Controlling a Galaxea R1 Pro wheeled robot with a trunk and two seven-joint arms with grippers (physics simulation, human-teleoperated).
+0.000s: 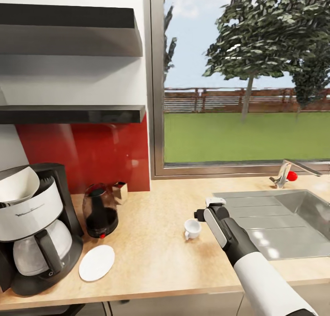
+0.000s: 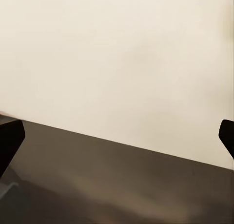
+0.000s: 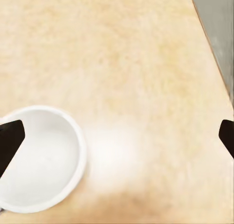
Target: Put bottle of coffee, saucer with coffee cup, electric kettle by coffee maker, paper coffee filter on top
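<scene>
The black-and-white coffee maker (image 1: pixel 36 229) stands at the counter's left end, a white paper filter (image 1: pixel 18 185) resting in its top. Beside it is the dark electric kettle (image 1: pixel 100 210), with a small jar-like bottle (image 1: pixel 120 191) behind the kettle against the red backsplash. A white saucer (image 1: pixel 96 263) lies flat in front of the kettle. The white coffee cup (image 1: pixel 192 228) sits alone mid-counter. My right gripper (image 1: pixel 207 209) hovers open just right of the cup. In the right wrist view the cup (image 3: pixel 39 158) lies beside one fingertip (image 3: pixel 9 141). My left gripper (image 2: pixel 117 136) is open, facing a pale wall.
A steel sink (image 1: pixel 284 219) with a faucet (image 1: pixel 284 173) takes the counter's right side. Two dark wall shelves (image 1: pixel 73 114) hang above the coffee maker. A large window (image 1: pixel 247 77) is behind the counter. Bare wood counter (image 1: pixel 156 242) lies between saucer and cup.
</scene>
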